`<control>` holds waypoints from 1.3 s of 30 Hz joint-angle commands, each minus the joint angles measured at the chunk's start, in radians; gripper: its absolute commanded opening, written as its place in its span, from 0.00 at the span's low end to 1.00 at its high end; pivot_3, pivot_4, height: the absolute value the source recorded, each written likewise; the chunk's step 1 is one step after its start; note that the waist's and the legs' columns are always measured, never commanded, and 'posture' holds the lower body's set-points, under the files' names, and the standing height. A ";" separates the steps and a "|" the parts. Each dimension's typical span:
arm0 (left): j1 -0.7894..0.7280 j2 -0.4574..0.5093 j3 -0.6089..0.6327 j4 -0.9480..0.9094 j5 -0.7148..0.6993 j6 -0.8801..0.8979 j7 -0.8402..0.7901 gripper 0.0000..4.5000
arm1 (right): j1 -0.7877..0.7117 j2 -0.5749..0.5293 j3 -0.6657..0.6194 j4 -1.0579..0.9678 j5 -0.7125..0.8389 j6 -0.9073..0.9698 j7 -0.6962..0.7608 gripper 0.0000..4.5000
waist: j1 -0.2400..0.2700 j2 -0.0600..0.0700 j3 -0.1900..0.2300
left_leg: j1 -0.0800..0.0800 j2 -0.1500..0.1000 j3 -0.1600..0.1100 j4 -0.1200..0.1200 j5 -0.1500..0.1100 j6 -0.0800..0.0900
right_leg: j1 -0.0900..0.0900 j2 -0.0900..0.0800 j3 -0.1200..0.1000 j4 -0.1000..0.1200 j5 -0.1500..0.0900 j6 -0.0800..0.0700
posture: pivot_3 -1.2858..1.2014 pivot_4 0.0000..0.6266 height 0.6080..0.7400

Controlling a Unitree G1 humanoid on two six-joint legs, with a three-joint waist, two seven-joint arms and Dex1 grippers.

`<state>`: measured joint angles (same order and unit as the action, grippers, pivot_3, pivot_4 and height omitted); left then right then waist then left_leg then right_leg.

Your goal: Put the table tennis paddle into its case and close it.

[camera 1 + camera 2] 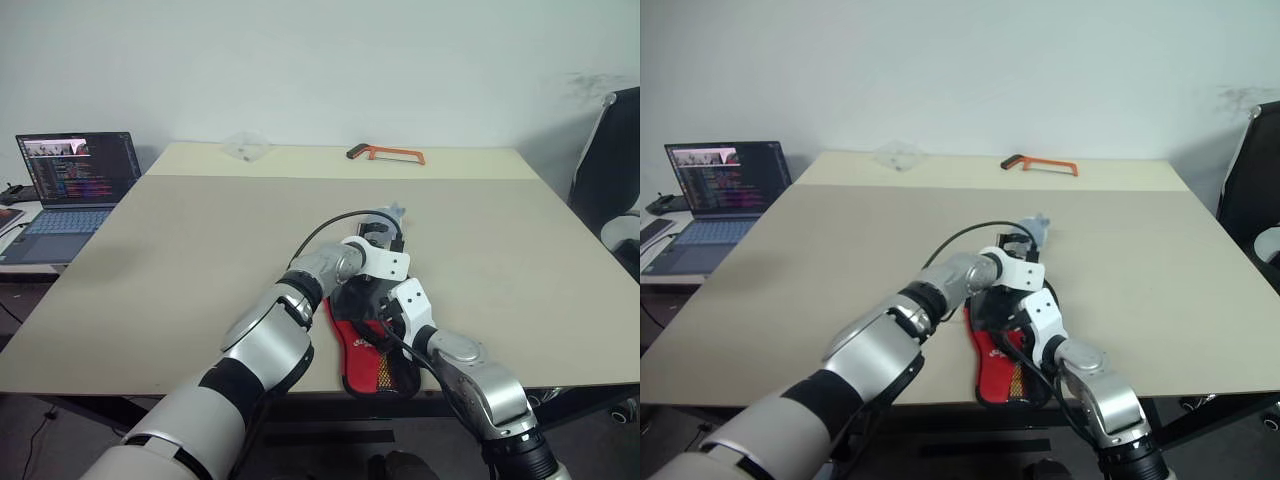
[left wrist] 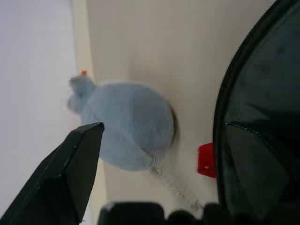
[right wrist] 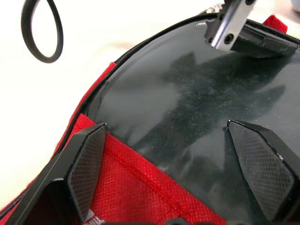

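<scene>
The case (image 1: pixel 366 352) lies near the table's front edge, its red lower part with the mesh pocket towards me. Its glossy black round face (image 3: pixel 187 93) has a zip edge. The table tennis paddle is hidden; I cannot tell whether it is inside the case. My right gripper (image 3: pixel 166 126) hovers over the case's black face, open, with nothing between its fingers (image 3: pixel 86 173). My left gripper (image 1: pixel 383 230) reaches across to the case's far end and is open, one finger (image 2: pixel 75 168) wide to the side. Just beyond it sits a small grey round pouch (image 2: pixel 126 124) on a cord.
An orange hacksaw (image 1: pixel 386 153) and a clear plastic piece (image 1: pixel 245 147) lie at the table's far edge. An open laptop (image 1: pixel 75 185) stands on a side table to the left. A black chair (image 1: pixel 610 180) is at the right. A black cable (image 3: pixel 41 30) loops near the case.
</scene>
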<state>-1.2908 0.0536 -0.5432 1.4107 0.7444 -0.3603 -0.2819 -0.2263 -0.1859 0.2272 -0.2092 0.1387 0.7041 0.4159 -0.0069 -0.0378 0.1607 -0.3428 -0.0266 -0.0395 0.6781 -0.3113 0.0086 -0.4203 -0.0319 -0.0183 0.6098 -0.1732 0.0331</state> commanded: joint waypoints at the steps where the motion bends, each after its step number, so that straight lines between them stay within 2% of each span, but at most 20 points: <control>1: 0.002 0.042 0.033 -0.031 -0.048 -0.075 -0.080 0.99 | 0.049 -0.012 0.023 0.165 -0.004 0.061 0.009 1.00 | 0.000 0.000 -0.002 | 0.000 0.000 0.000 0.000 0.000 0.000 | 0.000 0.000 0.000 0.000 0.000 0.000 | 0.52 0.24 1.00; 8: -0.039 0.121 0.213 -0.062 -0.245 -0.131 -0.214 0.99 | 0.022 -0.030 -0.011 0.123 0.016 0.038 0.043 1.00 | -0.001 0.001 -0.002 | 0.000 0.001 0.000 0.000 0.000 0.000 | -0.001 0.000 0.000 0.000 0.000 0.000 | 0.52 0.24 1.00; 15: -0.034 0.219 0.426 -0.120 -0.502 -0.140 -0.552 0.99 | -0.059 -0.127 -0.083 -0.078 0.126 0.151 0.139 1.00 | 0.000 0.005 0.004 | -0.004 -0.002 0.000 0.000 0.000 0.000 | -0.006 0.000 -0.001 0.000 0.000 -0.001 | 0.52 0.24 1.00; 19: -0.013 0.282 0.480 -0.140 -0.580 -0.012 -0.722 0.99 | -0.107 -0.189 -0.149 -0.173 0.214 0.233 0.181 1.00 | 0.000 0.006 0.011 | -0.008 -0.003 0.000 0.000 0.000 0.000 | -0.010 0.000 0.000 0.000 0.000 -0.002 | 0.52 0.24 1.00; 22: 0.002 0.303 0.543 -0.179 -0.680 0.112 -0.863 0.99 | -0.145 -0.229 -0.203 -0.226 0.282 0.285 0.204 1.00 | 0.000 0.006 0.012 | -0.020 -0.005 0.001 0.002 0.000 0.000 | -0.023 0.003 0.002 0.002 0.001 -0.004 | 0.52 0.24 1.00; 26: 0.090 0.306 0.558 -0.357 -0.773 0.326 -1.022 0.99 | -0.244 -0.313 -0.318 -0.237 0.380 0.330 0.254 1.00 | 0.001 0.007 0.015 | -0.022 -0.005 0.001 0.002 0.000 0.001 | -0.024 0.003 0.001 0.001 0.004 -0.010 | 0.52 0.24 1.00; 29: 0.247 0.265 0.527 -0.654 -0.854 0.562 -1.061 0.99 | -0.370 -0.364 -0.391 -0.121 0.399 0.306 0.255 1.00 | 0.000 0.008 0.016 | -0.022 -0.006 0.002 0.002 -0.001 0.002 | -0.023 0.001 0.003 0.001 0.005 -0.010 | 0.52 0.24 1.00; 32: 0.377 0.226 0.489 -0.846 -0.865 0.674 -0.992 0.99 | -0.483 -0.365 -0.413 0.051 0.367 0.239 0.233 1.00 | 0.001 0.008 0.016 | -0.021 -0.007 0.002 0.002 -0.001 0.003 | -0.023 0.000 0.005 0.001 0.005 -0.010 | 0.52 0.24 1.00; 35: 0.490 0.167 0.450 -0.965 -0.871 0.768 -0.902 0.99 | -0.638 -0.329 -0.390 0.345 0.261 0.070 0.165 1.00 | 0.001 0.008 0.017 | -0.021 -0.006 0.002 0.002 -0.001 0.003 | -0.024 -0.003 0.007 0.001 0.007 -0.014 | 0.52 0.24 1.00; 39: 0.558 0.113 0.409 -0.984 -0.838 0.761 -0.779 0.99 | -0.794 -0.275 -0.353 0.714 0.151 -0.159 0.121 1.00 | -0.001 0.008 0.017 | -0.020 -0.005 0.004 0.002 -0.001 0.002 | -0.024 -0.003 0.007 0.002 0.009 -0.017 | 0.52 0.24 1.00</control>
<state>-0.7284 0.1695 -0.1304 0.4696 -0.0982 0.4084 -1.1055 -0.9833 -0.4648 -0.1314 0.4278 0.3198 0.6372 0.5440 -0.0075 -0.0295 0.1772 -0.3624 -0.0306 -0.0352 0.6798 -0.3118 0.0109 -0.4439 -0.0347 -0.0108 0.6116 -0.1642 0.0158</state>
